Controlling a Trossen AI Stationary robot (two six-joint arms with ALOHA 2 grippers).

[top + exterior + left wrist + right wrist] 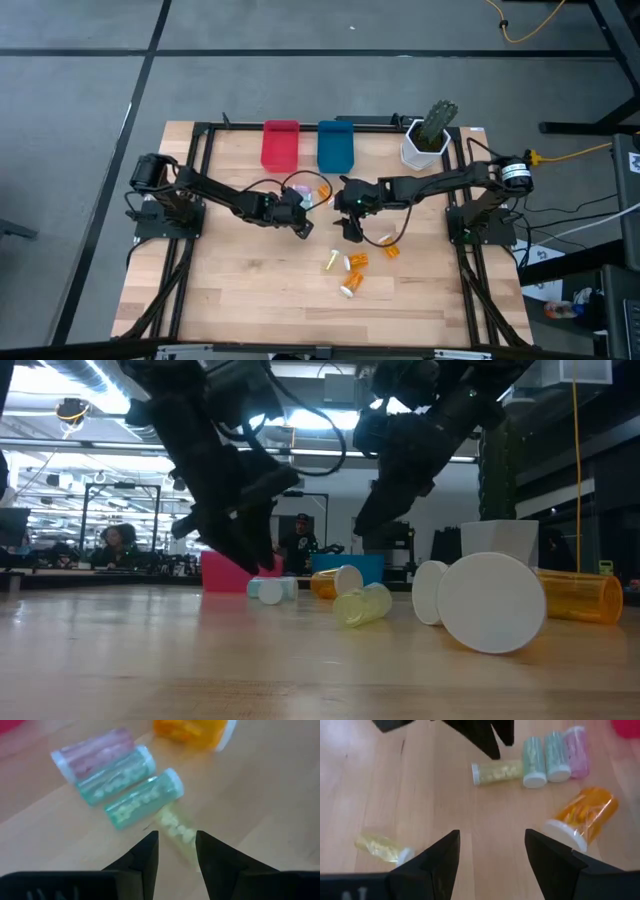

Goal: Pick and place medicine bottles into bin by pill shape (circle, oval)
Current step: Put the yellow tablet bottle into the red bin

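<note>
The left gripper (176, 851) hangs low with its jaws apart around a yellow bottle (175, 826), ready to squeeze it. That bottle lies by the teal bottles (142, 799) near the bins (281, 146). The right gripper (492, 851) waits close by, wide and holding nothing.

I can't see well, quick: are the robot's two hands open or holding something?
Left gripper: open, over a yellow bottle, not gripping.
Right gripper: open, empty.

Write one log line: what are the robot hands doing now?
left hand: open, straddling yellow vial | right hand: open, empty, above table | red bin, blue bin: waiting
</note>
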